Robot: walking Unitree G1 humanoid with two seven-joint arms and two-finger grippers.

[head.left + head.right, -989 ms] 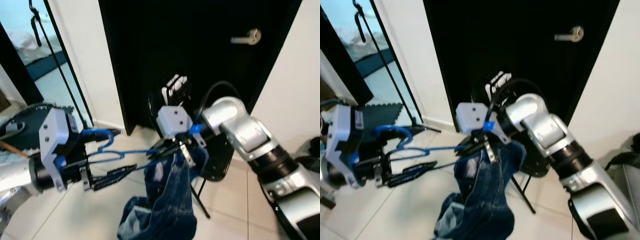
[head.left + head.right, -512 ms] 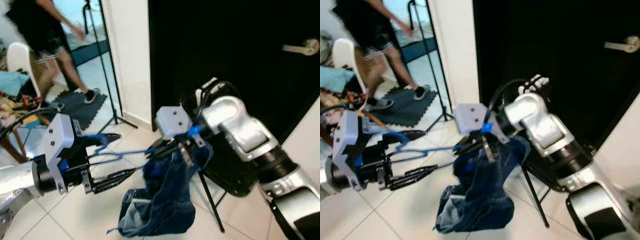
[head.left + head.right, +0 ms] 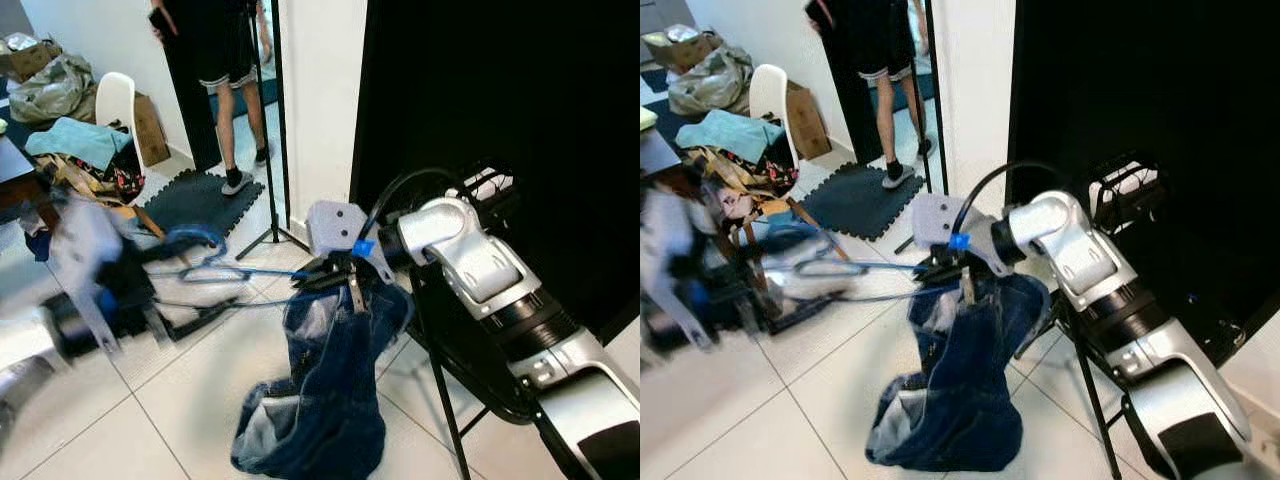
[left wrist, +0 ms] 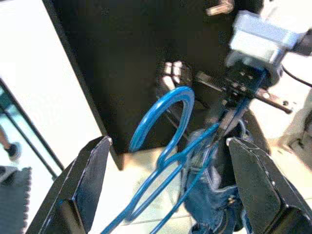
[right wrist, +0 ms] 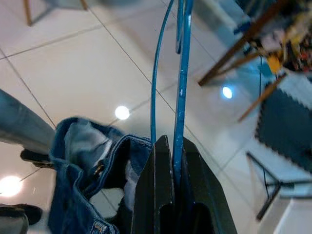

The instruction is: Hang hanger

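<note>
The right gripper [image 3: 335, 282] is clamped on one end of the blue hanger [image 3: 215, 268]; in its wrist view the two black fingers [image 5: 163, 195] press together on the blue wire, which runs away from them over the tiled floor [image 3: 200, 400]. A pair of jeans [image 3: 325, 395] is draped on that end of the hanger and hangs down below the gripper, its lower part bunched near the floor.

The left gripper [image 3: 175, 300] is at the other end, by the hook. It is blurred in the head views, but its wrist view shows the fingers [image 4: 90, 183] standing wide apart with the hanger's shaft and hook [image 4: 163, 114] between them, not pinched. So the hanger is held in the air between the two arms, roughly level, hook to the robot's left.

Outward from there: a black door [image 3: 500, 90] behind the right arm, a dark folding stand [image 3: 450, 330] under it, and to the left a person's legs [image 3: 235, 120], a dark mat [image 3: 200, 200], a white chair [image 3: 115, 100] and heaped clothes [image 3: 75, 145].

I judge this to be the carrying step: the loaded hanger is in hand, and no rail is plain to see. The next move calls for finding a rail, then raising the hook upright without the jeans slipping off.
</note>
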